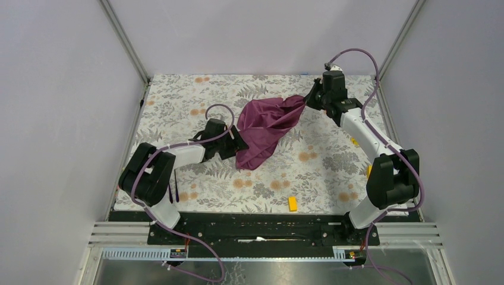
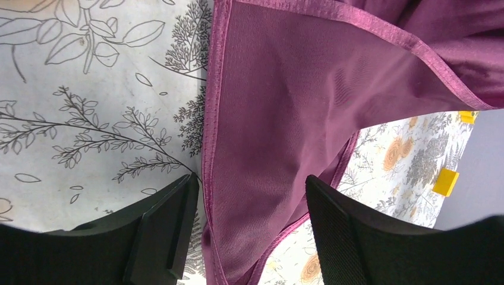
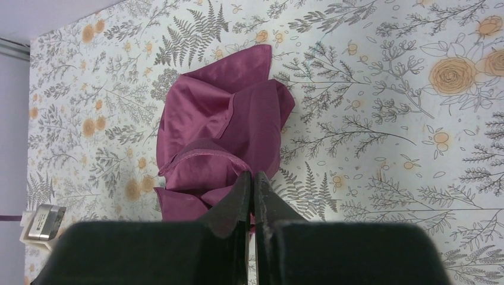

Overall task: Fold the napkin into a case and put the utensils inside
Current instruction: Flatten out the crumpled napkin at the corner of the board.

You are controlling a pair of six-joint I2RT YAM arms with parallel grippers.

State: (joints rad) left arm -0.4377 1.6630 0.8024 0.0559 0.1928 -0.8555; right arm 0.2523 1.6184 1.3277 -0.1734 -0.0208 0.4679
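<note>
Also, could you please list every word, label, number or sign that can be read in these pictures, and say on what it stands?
None can be read.
The pale box at the table edge, in the right wrist view: any marking on it is too small to read.
The napkin, the yellow block and the flowered tablecloth: no writing.

The top camera sits high behind the near edge and looks down on the whole table (image 1: 321, 172). The left wrist camera is very close to the napkin (image 2: 285, 130); the right wrist camera looks down from higher, by the far right corner. All three see the napkin.
</note>
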